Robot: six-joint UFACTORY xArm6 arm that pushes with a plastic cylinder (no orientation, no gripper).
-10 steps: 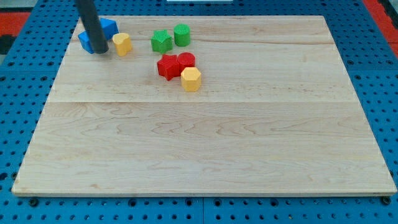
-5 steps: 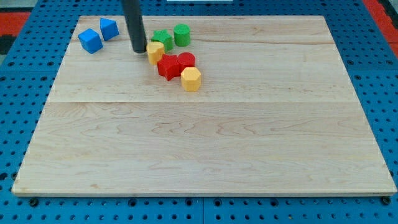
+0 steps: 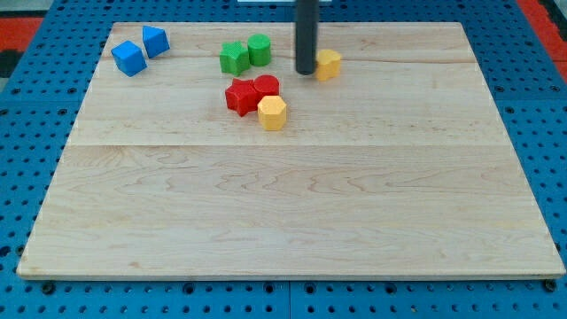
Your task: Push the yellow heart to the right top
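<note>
my tip [image 3: 306, 71] sits low on the dark rod, which comes down from the view's top edge, and it rests against the 9 o'clock side of the yellow heart [image 3: 328, 64]; whether they truly touch or are only just beside each other i cannot tell. my end effector is only this plain rod, so it is neither spread nor pinching anything. the yellow heart lies in the upper part of the wooden table [image 3: 292, 221], a little to the 3 o'clock side of the middle, well apart from the table's corner at 1 o'clock.

toward 9 o'clock from my tip stand two green blocks side by side: a green star-like block [image 3: 233, 58] and, just beside it at 3 o'clock, a green cylinder [image 3: 260, 49]. toward 7 o'clock from my tip a tight cluster sits: a red star-like block [image 3: 238, 96] touching a red cylinder [image 3: 266, 88], with a yellow hexagon block [image 3: 272, 113] pressed against them at 5 o'clock. far off at 9 o'clock, near the table's corner, two blue blocks lie close together: a blue cube [image 3: 129, 58] and another blue block [image 3: 155, 41] at its 1 o'clock.
</note>
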